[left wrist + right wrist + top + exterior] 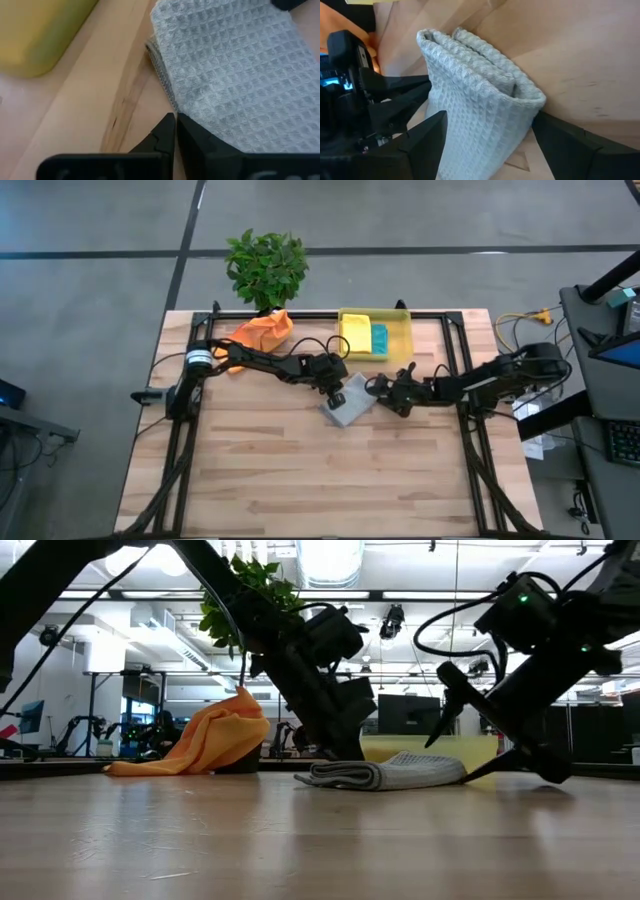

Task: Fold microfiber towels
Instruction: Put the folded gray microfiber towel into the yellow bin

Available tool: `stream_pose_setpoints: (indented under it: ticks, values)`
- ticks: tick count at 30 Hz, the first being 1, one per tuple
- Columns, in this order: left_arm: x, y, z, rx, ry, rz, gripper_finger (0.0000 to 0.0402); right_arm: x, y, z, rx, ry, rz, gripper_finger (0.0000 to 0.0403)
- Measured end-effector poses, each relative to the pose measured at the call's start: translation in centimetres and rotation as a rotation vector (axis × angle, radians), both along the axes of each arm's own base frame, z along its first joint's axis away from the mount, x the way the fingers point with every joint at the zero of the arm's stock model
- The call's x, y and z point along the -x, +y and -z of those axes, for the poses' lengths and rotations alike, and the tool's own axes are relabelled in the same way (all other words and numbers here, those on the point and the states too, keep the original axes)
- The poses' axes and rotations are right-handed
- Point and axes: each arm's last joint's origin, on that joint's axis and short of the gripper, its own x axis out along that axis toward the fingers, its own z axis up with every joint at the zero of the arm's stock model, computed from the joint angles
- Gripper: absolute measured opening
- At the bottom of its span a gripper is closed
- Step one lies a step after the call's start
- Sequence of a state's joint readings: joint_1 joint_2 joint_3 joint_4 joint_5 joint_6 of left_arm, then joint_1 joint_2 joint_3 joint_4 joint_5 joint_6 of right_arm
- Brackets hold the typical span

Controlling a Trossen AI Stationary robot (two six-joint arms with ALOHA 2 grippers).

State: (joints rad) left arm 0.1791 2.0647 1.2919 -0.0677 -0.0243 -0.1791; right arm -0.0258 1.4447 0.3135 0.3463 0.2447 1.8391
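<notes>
The folded light grey towel (347, 402) lies mid-worktop, near the yellow bin (404, 338). Left gripper (334, 393), jaws closed, at its left edge; right gripper (385, 392), jaws part open, straddles its right edge. Near worktop (300, 480) is open.

Folded towel (347, 404) mid-table, bin (404, 338) behind

A light grey waffle-weave towel (347, 402) is lying folded into a small thick rectangle at the centre of the high view, turned at a slight angle. In the low view it (385, 773) is resting flat as a layered bundle, its rounded fold facing left. An orange towel (262, 332) is sitting crumpled in a heap at upper centre-left. A yellow towel (356, 335) and a teal towel (380, 337) are lying folded side by side, touching, at upper centre.
</notes>
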Motion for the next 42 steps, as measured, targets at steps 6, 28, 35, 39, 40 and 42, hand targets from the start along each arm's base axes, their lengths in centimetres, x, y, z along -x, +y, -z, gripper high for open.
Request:
stream_pose_setpoints:
  ticks: [6,28,35,39,40,42]
  values:
    - [0.0,-0.1,0.0,0.003,-0.001,0.004,0.0006,-0.6,-0.6,0.1,0.02,0.024,-0.035,0.0285]
    - [0.1,-0.2,0.1,0.021,0.011,0.02,0.0006,-0.3,1.6,0.0,-0.148,0.036,-0.127,0.0251]
    - [0.0,-0.2,0.1,0.025,0.013,0.023,0.0006,-0.2,2.5,0.2,-0.217,0.05,-0.091,0.0251]
    - [0.0,-0.2,0.1,0.038,0.011,0.035,0.0006,-0.3,2.0,0.3,-0.219,0.048,-0.052,0.0251]
    - [0.0,-0.2,0.1,0.045,0.009,0.04,0.0006,-0.3,1.8,0.3,-0.214,0.049,-0.054,0.0251]
    - [0.0,-0.3,0.1,0.058,0.01,0.052,0.0006,-0.4,1.6,0.2,-0.199,0.055,-0.069,0.0251]
